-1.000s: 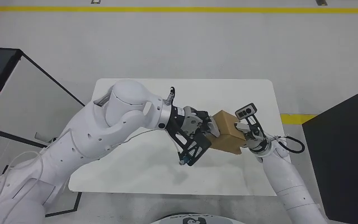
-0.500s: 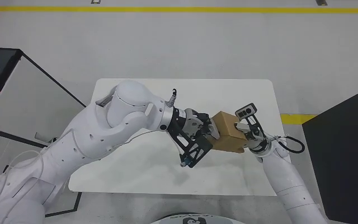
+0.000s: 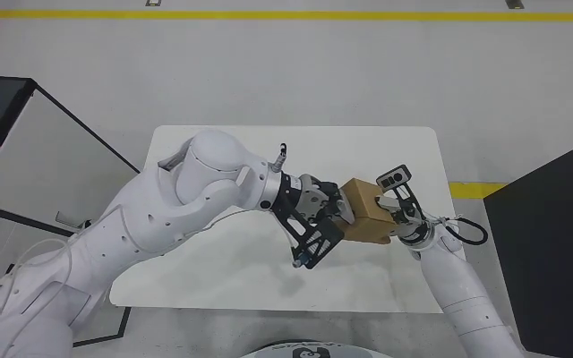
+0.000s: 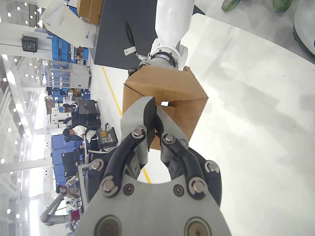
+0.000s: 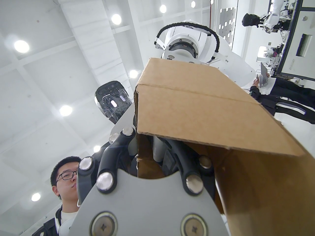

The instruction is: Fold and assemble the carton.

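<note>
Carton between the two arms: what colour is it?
The carton is plain brown cardboard, clearest in the left wrist view.

Glossy white shells are covering the left arm (image 3: 179,210) and right arm (image 3: 458,288); left pincer (image 4: 155,117) and right pincer (image 5: 147,147) are showing grey plates, black links and silver screws.

I've got my left gripper (image 4: 155,104) right at the near end of the brown carton (image 4: 167,84), fingers pinched together on a cardboard flap there. The carton sits tilted, one corner pointing out over the white table (image 4: 246,104), with a dark gap showing under its top flap. Behind it I see the right arm (image 4: 176,13), wrist tucked against the carton's far end, a black cable (image 4: 130,35) looping beside it.
</note>
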{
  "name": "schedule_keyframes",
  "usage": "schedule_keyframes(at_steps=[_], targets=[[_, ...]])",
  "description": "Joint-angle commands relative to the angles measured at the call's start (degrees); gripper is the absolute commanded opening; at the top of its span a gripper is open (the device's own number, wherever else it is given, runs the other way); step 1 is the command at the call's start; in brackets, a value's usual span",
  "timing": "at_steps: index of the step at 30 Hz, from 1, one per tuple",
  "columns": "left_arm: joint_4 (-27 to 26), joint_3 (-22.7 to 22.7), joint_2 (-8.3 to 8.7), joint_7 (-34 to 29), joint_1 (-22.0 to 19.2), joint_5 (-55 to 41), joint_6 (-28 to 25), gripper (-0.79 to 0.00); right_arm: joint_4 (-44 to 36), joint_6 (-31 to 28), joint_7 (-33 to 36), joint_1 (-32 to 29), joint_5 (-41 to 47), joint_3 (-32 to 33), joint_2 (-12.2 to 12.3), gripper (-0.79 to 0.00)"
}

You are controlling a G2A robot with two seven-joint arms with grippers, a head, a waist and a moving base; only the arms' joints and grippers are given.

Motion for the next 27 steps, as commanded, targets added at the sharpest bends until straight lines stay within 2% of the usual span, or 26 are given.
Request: schedule_keyframes(at_steps=[1, 22, 27], targets=[[0.1, 0.2, -0.08, -0.1, -0.1, -0.1, 0.0, -0.785, 0.0, 0.0, 0.0, 0.0, 0.0, 0.0, 0.0, -0.785], [0.8, 1.4, -0.78, -0.9, -1.0, -0.9, 0.4, -0.785, 0.0, 0.0, 0.0, 0.0, 0.0, 0.0, 0.0, -0.785], [0.8, 0.5, -0.61, -1.4, -0.8, -1.2, 0.4, -0.785, 0.0, 0.0, 0.0, 0.0, 0.0, 0.0, 0.0, -0.785]])
